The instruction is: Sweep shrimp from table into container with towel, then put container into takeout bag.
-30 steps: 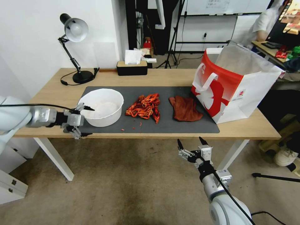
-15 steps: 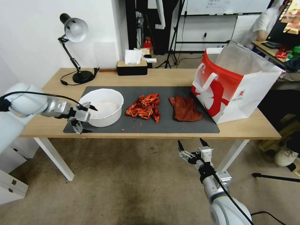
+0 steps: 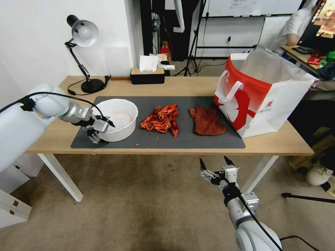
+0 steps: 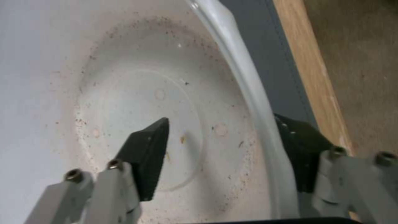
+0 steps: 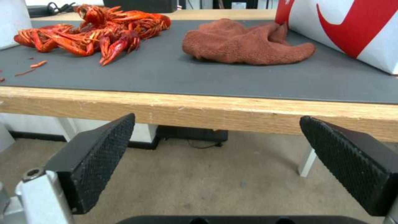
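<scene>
The white container (image 3: pixel 122 134) stands at the left end of the dark mat (image 3: pixel 195 140) on the table (image 3: pixel 195 85). My left gripper (image 3: pixel 105 133) is closing and straddles its near-left rim (image 4: pixel 253 93), one finger (image 4: pixel 145 155) inside the bowl and the other outside, with a gap to the wall. The red-orange shrimp (image 3: pixel 161 120) lie heaped mid-mat, also in the right wrist view (image 5: pixel 95 32). Right of them lies the rust-brown towel (image 3: pixel 207 121) (image 5: pixel 244 43). The red and white takeout bag (image 3: pixel 261 94) stands open at the table's right end. My right gripper (image 3: pixel 213 165) (image 5: pixel 217 119) is held open in front of the table's front edge.
A black desk lamp (image 3: pixel 83 52) and a tissue box (image 3: pixel 147 75) stand along the table's far side. A few small shrimp bits (image 3: pixel 150 142) lie on the mat near the front. The floor in front of the table is bare carpet.
My left gripper has moved right from beside the table's corner onto the container's rim, and is closing. The right gripper has barely shifted.
</scene>
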Tool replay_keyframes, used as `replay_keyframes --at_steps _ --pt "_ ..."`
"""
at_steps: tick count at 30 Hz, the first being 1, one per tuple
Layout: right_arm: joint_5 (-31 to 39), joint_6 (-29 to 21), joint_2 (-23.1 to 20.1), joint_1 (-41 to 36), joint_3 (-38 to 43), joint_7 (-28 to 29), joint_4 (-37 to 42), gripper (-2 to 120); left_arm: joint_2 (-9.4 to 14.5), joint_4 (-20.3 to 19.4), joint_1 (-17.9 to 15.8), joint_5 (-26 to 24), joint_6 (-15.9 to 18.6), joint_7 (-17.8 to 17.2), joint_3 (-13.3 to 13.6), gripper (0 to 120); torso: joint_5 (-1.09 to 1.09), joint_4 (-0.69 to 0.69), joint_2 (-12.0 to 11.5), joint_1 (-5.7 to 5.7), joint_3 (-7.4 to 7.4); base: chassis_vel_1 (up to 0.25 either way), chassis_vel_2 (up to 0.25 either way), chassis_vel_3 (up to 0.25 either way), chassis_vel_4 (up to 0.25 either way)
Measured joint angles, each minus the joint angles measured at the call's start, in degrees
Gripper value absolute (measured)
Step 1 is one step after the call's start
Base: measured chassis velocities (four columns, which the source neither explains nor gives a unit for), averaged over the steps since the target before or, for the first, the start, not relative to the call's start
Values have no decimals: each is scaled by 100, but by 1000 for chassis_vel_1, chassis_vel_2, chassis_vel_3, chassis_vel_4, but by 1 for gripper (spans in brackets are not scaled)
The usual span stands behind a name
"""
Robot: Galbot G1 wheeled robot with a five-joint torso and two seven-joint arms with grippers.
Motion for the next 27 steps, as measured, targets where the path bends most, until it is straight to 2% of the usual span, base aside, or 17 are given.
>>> replay_keyframes --at_steps 5,6,8,9,11,12,14,15,17,18,20,21,23,24,25,26,27 --pt "5 0 -14 22 14 0 -23 100 -12 -13 -12 35 -50 107 75 34 -1 0 1 0 -1 0 0 0 0" --pt "5 0 -14 22 14 0 -23 100 -12 -13 -12 35 -50 107 75 34 -1 0 1 0 -1 0 0 0 0" --pt "7 0 -14 27 13 0 -34 100 -9 -27 13 59 -105 147 75 23 -1 -2 1 0 0 0 0 0 0" --pt "7 0 -14 27 13 0 -34 100 -9 -27 13 59 -105 147 75 23 -1 -2 1 0 0 0 0 0 0" --pt "8 0 -12 31 6 1 -37 100 4 -28 30 154 -199 187 32 14 -2 -1 0 0 0 0 0 0 0" --pt "8 0 -12 31 6 1 -37 100 4 -28 30 154 -199 187 32 14 -2 -1 0 0 0 0 0 0 0" --pt "10 0 -7 42 -10 1 -39 100 62 -61 124 212 -291 203 -129 1 -2 -1 0 0 0 0 0 0 0" --pt "10 0 -7 42 -10 1 -39 100 62 -61 124 212 -291 203 -129 1 -2 -1 0 0 0 0 0 0 0" --pt "14 0 -10 47 -25 -2 -39 100 138 -149 304 227 -362 206 -376 0 -2 -1 0 0 0 0 0 0 0" --pt "14 0 -10 47 -25 -2 -39 100 138 -149 304 227 -362 206 -376 0 -2 -1 0 0 0 0 0 0 0" --pt "24 0 -30 55 -29 -8 -32 100 286 -386 664 298 -508 194 -831 0 -2 -1 0 0 0 0 0 0 0" --pt "24 0 -30 55 -29 -8 -32 100 286 -386 664 298 -508 194 -831 0 -2 -1 0 0 0 0 0 0 0" --pt "35 0 -62 67 -31 -9 -13 100 433 -731 1068 311 -632 157 -1371 0 -4 0 0 0 0 0 0 0 0" --pt "43 0 -79 72 -31 -9 -4 100 582 -1024 1417 296 -715 133 -1815 0 -1 -2 0 0 0 0 0 0 0" --pt "53 0 -97 73 -26 -8 -1 100 698 -1252 1701 259 -797 119 -2137 0 -1 -1 0 0 0 0 0 0 0" --pt "53 0 -97 73 -26 -8 -1 100 698 -1252 1701 259 -797 119 -2137 0 -1 -1 0 0 0 0 0 0 0" --pt "72 0 -111 72 -26 -7 8 100 804 -1461 1931 218 -864 108 -2351 0 -1 0 1 0 -1 0 0 0 0"
